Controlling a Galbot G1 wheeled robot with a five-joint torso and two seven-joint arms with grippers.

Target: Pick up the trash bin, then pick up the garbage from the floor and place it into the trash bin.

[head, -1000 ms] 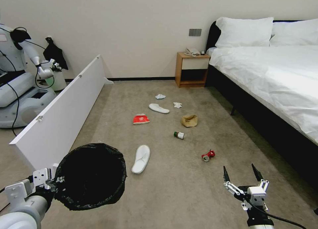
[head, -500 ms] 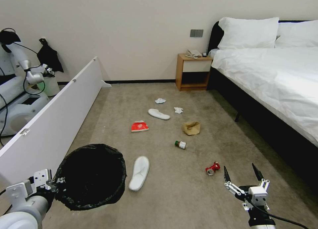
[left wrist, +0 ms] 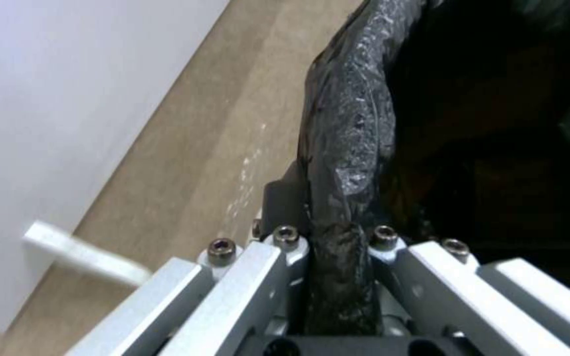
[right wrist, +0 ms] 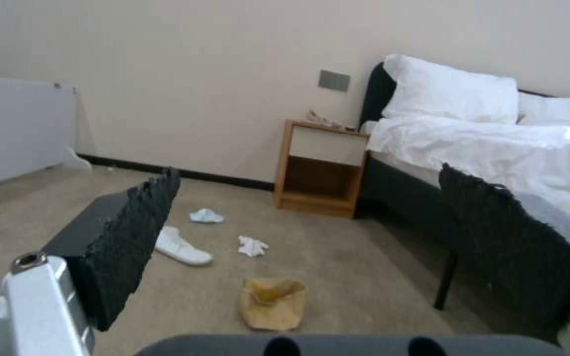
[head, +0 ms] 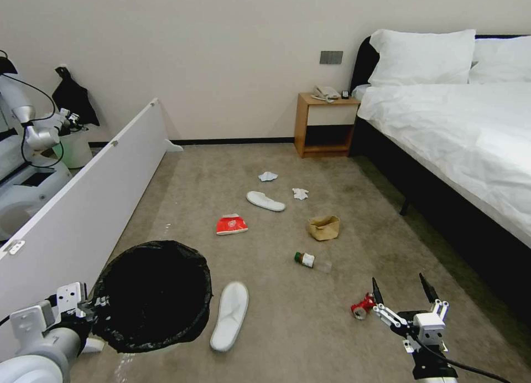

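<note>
My left gripper [head: 93,304] is shut on the rim of the trash bin [head: 150,294], which hangs at lower left with its black bag open upward. In the left wrist view the gripper [left wrist: 338,232] pinches the crinkled bag-covered rim [left wrist: 351,123]. My right gripper [head: 401,294] stands open at lower right, holding nothing. The crushed red can [head: 362,305] lies on the carpet just left of it. Further garbage lies ahead: a near slipper [head: 229,315], a bottle [head: 307,259], a brown bag [head: 323,228], a red packet [head: 232,224], a far slipper [head: 266,201] and two tissues [head: 268,176] [head: 300,193].
A long white panel [head: 83,206] runs along the left, with another robot [head: 27,145] behind it. The bed [head: 470,134] and its dark base line the right side. A wooden nightstand [head: 326,123] stands at the far wall.
The whole head view has shifted: the litter now sits lower and nearer, and the red can has come up beside the right gripper. Both grippers keep their pose.
</note>
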